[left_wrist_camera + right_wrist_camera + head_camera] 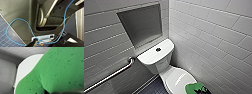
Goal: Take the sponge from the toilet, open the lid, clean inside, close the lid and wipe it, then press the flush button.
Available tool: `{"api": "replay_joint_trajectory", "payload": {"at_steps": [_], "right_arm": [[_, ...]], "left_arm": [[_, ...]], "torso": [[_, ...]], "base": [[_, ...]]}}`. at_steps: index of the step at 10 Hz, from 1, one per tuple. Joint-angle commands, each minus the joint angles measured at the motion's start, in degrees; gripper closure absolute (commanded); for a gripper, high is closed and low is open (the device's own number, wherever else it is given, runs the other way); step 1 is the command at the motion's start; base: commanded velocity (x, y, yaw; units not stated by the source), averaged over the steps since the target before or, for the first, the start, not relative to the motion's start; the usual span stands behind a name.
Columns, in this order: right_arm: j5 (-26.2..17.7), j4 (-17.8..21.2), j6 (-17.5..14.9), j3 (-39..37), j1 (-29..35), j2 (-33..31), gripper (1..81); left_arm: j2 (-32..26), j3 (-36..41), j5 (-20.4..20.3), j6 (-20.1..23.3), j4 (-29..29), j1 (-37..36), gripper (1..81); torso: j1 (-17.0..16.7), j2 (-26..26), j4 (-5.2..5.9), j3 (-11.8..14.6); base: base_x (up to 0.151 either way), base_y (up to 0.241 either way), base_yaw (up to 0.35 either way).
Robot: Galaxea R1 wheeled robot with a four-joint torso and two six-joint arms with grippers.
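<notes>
The white toilet (159, 58) stands in the corner with its lid (177, 78) down over the bowl. The dark round flush button (158, 49) sits in the middle of the cistern top. My right gripper (199, 90) is shut on the green sponge (192, 87), at the front right part of the lid. Up close in the right wrist view, the sponge (58, 70) has the white lid (28, 68) behind it. Whether the sponge touches the lid I cannot tell. My left gripper is open, and the left wrist view looks along my own dark body.
A metal grab bar (111, 75) runs along the left tiled wall. A grey recessed niche (141, 23) sits in the wall above the cistern. The right tiled wall (216, 42) stands close beside the toilet. Dark tiled floor (154, 87) lies left of the bowl.
</notes>
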Motion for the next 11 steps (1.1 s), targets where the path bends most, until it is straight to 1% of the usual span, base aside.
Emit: {"api": "replay_joint_trajectory", "payload": {"at_steps": [1,2,3,5,6,7,8,9,10,11], "right_arm": [[-1.64,-3.81,0.06,16.77,-2.35,-15.82,81.1],[-1.64,-3.28,0.15,19.68,-4.54,-18.97,81.1],[-1.2,-3.54,0.32,20.92,-7.78,-21.44,81.1],[-0.67,-4.24,0.15,22.23,-13.86,-24.08,81.1],[-0.67,-5.29,0.32,23.2,-17.1,-25.13,81.1],[0.12,-4.68,0.32,24.6,-19.83,-26.19,81.1],[0.74,-3.55,0.41,26.79,-22.73,-27.59,81.1],[0.57,-1.1,0.24,28.72,-25.81,-28.56,81.1],[0.74,2.51,-1.86,29.27,-29.58,-28.92,81.1],[1.52,7.31,-7.28,29.44,-33.02,-28.66,81.1]], "left_arm": [[-0.73,1.67,4.82,0.22,0.4,1.22,1.0],[-1.25,2.71,4.82,0.3,0.49,0.52,1.0],[-2.39,4.91,4.64,0.22,0.5,-0.09,1.0],[-4.68,8.61,4.73,0.22,0.49,-1.24,1.0],[-5.38,9.31,4.82,0.14,0.49,-1.68,1.0],[-6.35,10.54,4.9,0.13,0.49,-2.21,1.0],[-7.84,12.64,4.99,0.04,0.32,-3.17,1.0],[-10.12,15.8,4.99,-0.13,-0.03,-4.05,1.0],[-12.41,19.32,5.0,-0.4,-0.2,-4.84,1.0],[-14.43,21.96,4.99,-0.48,-0.3,-5.55,1.0]], "torso": [[0.0,0.0,0.0,0.0],[0.0,0.0,0.0,0.0],[0.0,0.0,0.0,0.0],[0.0,0.0,0.0,0.0],[0.0,0.0,0.0,0.0],[0.0,0.0,0.0,0.0],[0.0,0.0,0.0,0.0],[0.0,0.0,0.0,0.0],[0.0,0.0,0.0,0.0],[0.0,0.0,0.0,0.0]], "base": [[0.0,0.0,0.0],[0.0,0.0,0.0],[0.0,0.0,0.0],[0.0,0.0,0.0],[0.0,0.0,0.0],[0.0,0.0,0.0],[0.0,0.0,0.0],[0.0,0.0,0.0],[0.0,0.0,0.0],[0.0,0.0,0.0]]}}
